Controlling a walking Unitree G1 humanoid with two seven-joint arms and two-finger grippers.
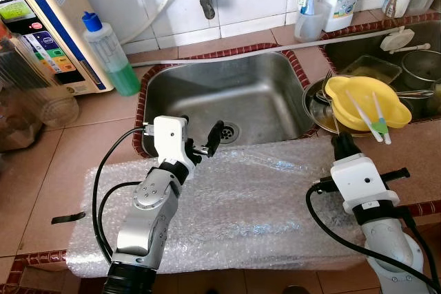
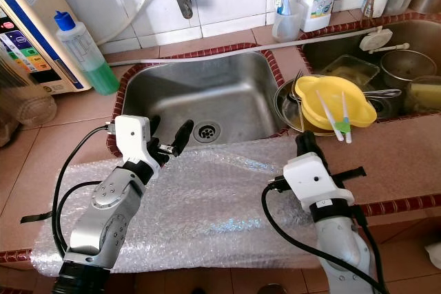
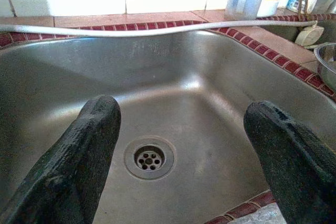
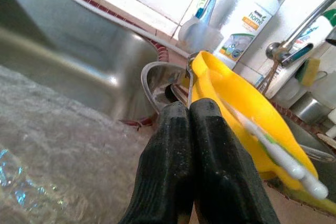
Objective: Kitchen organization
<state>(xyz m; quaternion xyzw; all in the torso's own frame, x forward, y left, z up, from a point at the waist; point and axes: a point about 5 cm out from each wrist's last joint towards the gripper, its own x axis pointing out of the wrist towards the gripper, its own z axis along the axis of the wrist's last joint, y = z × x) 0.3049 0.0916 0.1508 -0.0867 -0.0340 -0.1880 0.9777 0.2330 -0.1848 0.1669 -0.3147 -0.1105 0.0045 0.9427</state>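
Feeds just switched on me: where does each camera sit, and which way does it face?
Head stereo pair: looks down at the sink, bubble wrap and both arms.
Left wrist: faces the drain between the open left end effector fingers.
Right wrist: past the shut right end effector at the yellow bowl, which the head pair shares.

Two silver-grey metallic arms, each with a white boxy wrist housing, looped black cable and black base collar; left gripper [image 1: 201, 141] and right gripper [image 4: 190, 109] carry long black fingers [image 3: 79, 156], matte and finely textured.
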